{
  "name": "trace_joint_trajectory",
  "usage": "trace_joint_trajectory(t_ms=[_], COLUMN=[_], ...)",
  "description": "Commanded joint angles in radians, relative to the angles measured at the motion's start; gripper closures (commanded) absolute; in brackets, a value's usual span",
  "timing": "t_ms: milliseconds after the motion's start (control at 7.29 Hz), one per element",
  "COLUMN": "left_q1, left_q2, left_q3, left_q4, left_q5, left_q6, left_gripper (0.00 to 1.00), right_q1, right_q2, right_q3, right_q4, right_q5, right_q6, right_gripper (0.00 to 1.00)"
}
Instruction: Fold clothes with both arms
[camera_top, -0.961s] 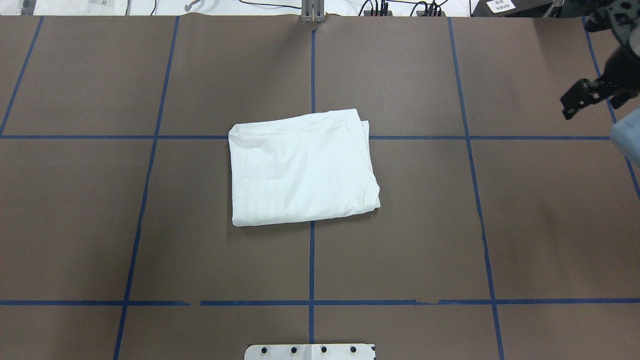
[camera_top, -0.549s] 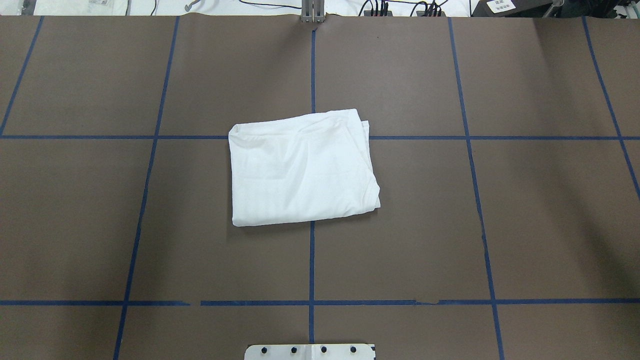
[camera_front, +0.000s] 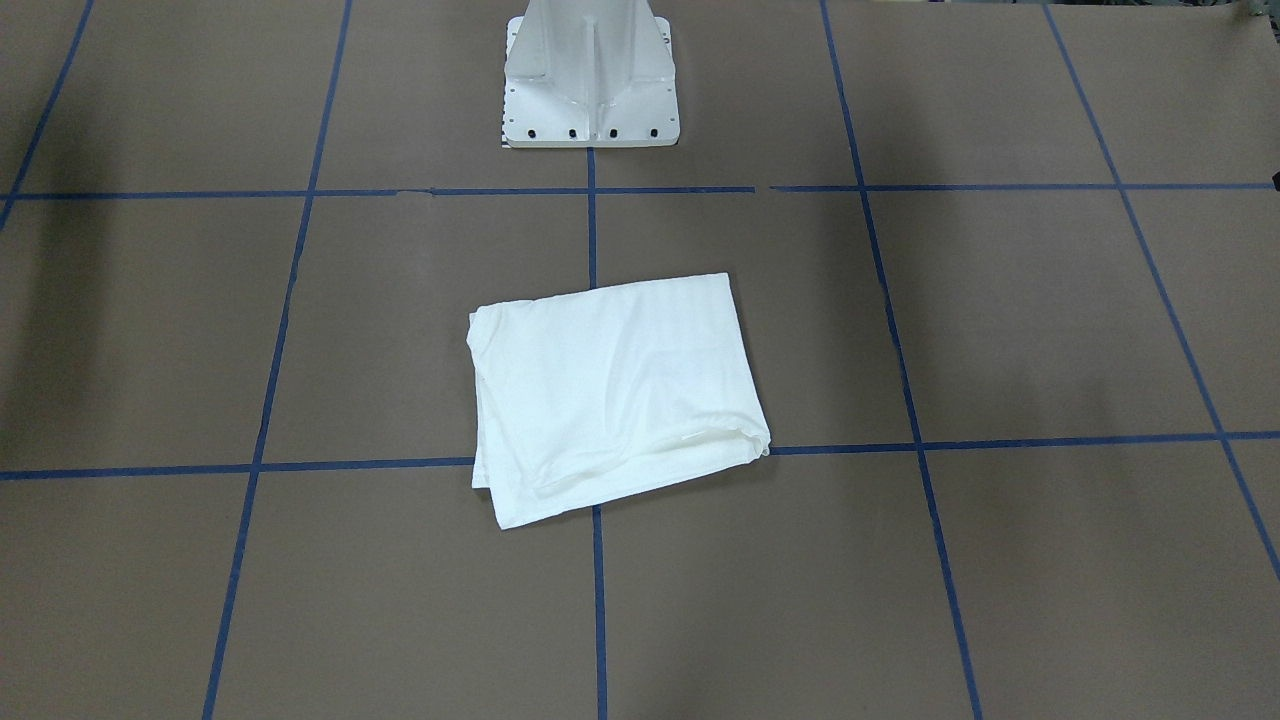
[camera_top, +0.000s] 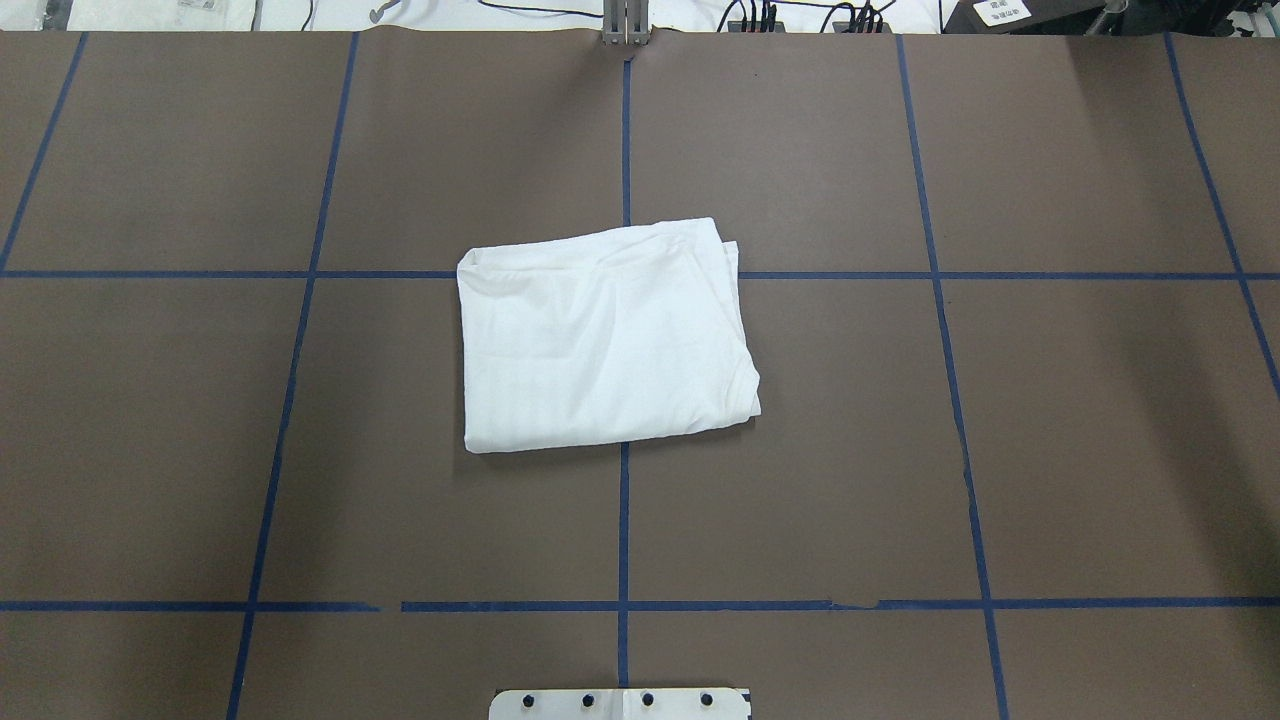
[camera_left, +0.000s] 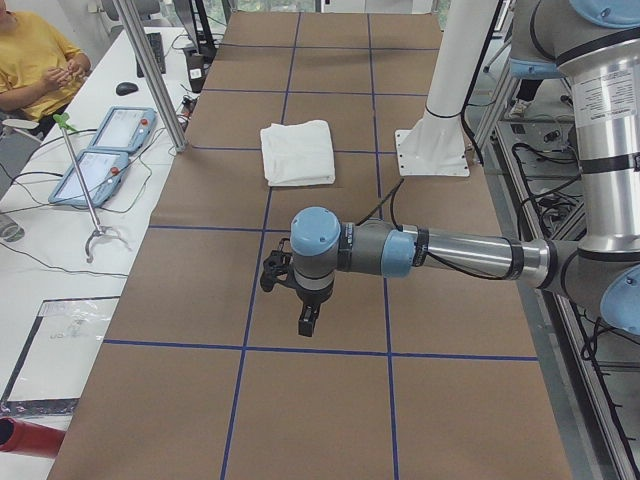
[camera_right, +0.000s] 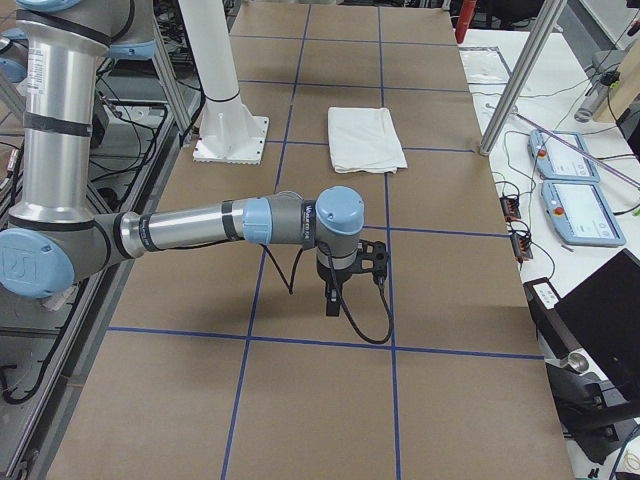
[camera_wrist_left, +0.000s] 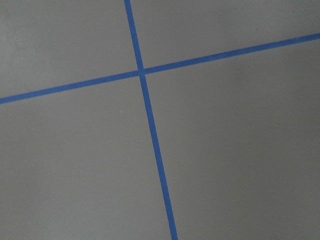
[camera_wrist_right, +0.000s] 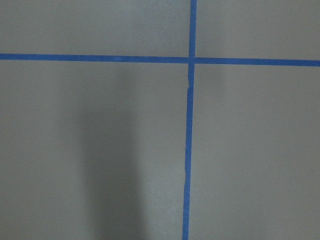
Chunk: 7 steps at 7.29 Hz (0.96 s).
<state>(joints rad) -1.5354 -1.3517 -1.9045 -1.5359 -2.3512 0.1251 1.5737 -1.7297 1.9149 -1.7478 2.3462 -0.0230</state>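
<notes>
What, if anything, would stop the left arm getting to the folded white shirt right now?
Probably nothing, so likely yes: the left arm hangs above the table, nothing lies between its gripper and the shirt, which sits close to the robot's base.

Brown table (camera_top: 1050, 400), blue tape grid (camera_top: 623, 520); white pedestal (camera_front: 590, 70); yellow-shirted operator (camera_left: 30, 60) seated beside.

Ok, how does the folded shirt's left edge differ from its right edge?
On the shirt, the left edge is one smooth, straight fold; the right edge shows several offset layers. The left edge runs roughly along the tape lines; the right edge slants outward at its near end. Both lie flat on the table, untouched.
</notes>
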Motion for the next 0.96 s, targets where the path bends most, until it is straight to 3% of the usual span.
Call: trace_joint_trajectory(t_ms=[0,824], left_q1=[-0.003,-0.003], left_q2=[-0.004,0.003], left_q3=[-0.014,-0.051], left_q4=[0.040,0.037], left_q5=[0.003,0.009], left_q6=[0.016,0.018], left_gripper=[0.00,0.00], right_q1=[0.034,0.034], right_q2=[-0.019,-0.022], right_q3=[-0.005,-0.025], right_q4=[-0.007,0.001], right_q5=[-0.004,-0.013], right_q6=[-0.051,-0.054], right_gripper=[0.00,0.00])
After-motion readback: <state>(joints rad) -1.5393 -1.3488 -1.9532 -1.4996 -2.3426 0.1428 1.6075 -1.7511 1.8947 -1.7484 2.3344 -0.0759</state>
